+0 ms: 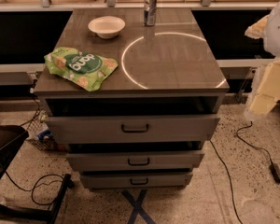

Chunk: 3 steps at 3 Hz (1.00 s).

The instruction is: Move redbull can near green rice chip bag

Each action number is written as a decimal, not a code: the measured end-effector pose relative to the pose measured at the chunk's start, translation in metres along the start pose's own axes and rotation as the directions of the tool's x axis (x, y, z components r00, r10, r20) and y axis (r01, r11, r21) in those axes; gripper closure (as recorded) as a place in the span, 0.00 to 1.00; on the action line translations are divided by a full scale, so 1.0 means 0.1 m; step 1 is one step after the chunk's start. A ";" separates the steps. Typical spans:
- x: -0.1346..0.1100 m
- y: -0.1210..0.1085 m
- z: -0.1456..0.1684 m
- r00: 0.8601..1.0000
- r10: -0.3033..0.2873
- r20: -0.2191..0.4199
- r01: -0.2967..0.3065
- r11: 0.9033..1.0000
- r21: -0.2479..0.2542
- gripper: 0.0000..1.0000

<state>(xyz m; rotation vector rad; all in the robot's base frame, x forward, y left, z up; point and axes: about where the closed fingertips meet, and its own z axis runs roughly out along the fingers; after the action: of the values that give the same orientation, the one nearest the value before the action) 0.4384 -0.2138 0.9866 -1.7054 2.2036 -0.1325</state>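
- The redbull can (150, 7) is standing upright at the far edge of the tabletop (177, 64). It is well apart from the jaws, to their left and farther back.
- The gripper (267, 90) is hanging outside the right edge of the tabletop. The jaws are open.
- The can is probably light, with thin metal walls that are stiff enough but are denting under a hard squeeze. The surface is looking smooth, so it may be slipping in a loose hold.
- Being tall and slim, it is tipping easily. I would be taking hold at the middle of the body, from the side.
- Its long axis is running vertically and the shiny top is pointing up. As it is round, any side is serving equally.
- The green rice chip bag (80, 67) is lying flat, farther left of the jaws than the can and more to the front. Its long axis is running slantwise.
- A white bowl (106, 26) is sitting near the can, on the side away from the jaws.
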 end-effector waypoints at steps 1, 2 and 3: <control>0.00 0.00 0.00 1.000 0.000 0.000 0.000 1.000 0.000 0.00; -0.11 -0.28 0.02 0.996 0.034 0.079 -0.038 0.998 0.054 0.00; -0.31 -0.78 0.04 0.964 0.081 0.254 -0.116 0.985 0.126 0.00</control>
<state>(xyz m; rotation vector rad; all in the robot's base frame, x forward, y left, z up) 0.5181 -0.2047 1.0113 -1.4483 2.0387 -0.0437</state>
